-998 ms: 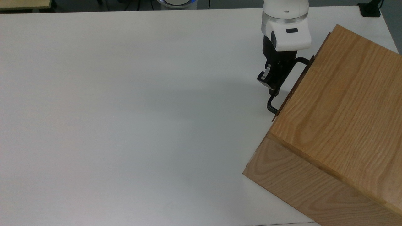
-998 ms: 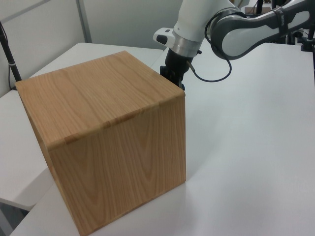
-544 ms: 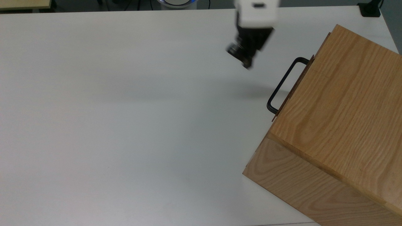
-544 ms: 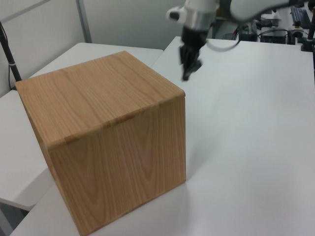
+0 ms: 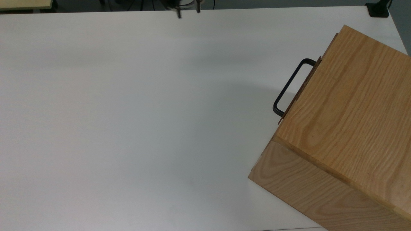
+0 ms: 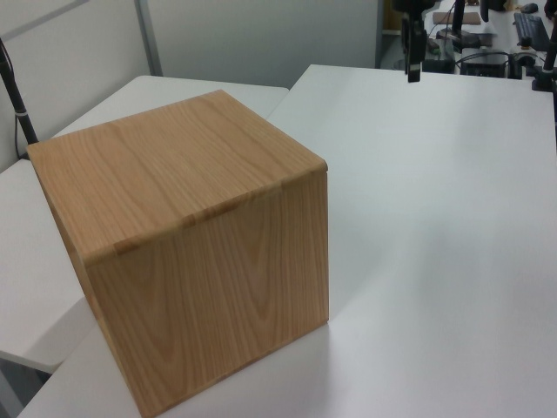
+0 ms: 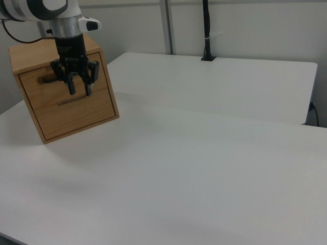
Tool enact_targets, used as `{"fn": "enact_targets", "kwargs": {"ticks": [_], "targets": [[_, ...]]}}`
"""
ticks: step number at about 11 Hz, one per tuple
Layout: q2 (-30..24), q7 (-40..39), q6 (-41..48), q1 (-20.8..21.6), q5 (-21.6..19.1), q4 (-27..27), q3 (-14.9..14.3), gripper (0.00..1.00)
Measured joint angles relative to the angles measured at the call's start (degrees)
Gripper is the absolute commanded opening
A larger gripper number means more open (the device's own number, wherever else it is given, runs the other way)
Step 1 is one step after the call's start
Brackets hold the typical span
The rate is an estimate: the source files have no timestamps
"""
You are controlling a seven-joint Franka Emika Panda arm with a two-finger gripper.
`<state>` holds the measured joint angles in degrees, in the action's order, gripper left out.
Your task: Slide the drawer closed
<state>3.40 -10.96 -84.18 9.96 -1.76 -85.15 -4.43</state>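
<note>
Having released the handle, the hand is retreating high over the counter, fingers apart; the drawer is sitting flush, needing no further push.

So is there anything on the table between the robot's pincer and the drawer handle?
No. In the top view, only bare white table lies between the pincer and the handle.

place: lab/office | cues: white tables, partition walls, cabled desks
</note>
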Motion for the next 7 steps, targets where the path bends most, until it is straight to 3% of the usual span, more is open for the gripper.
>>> {"fn": "enact_targets", "kwargs": {"ticks": [2,7], "targets": [[-0.41,8.74,0.36,-3.32,0.00,-0.71,1.87,1.00],[-0.49,11.25,0.12,-8.61,0.09,-0.96,2.59,1.00]]}}
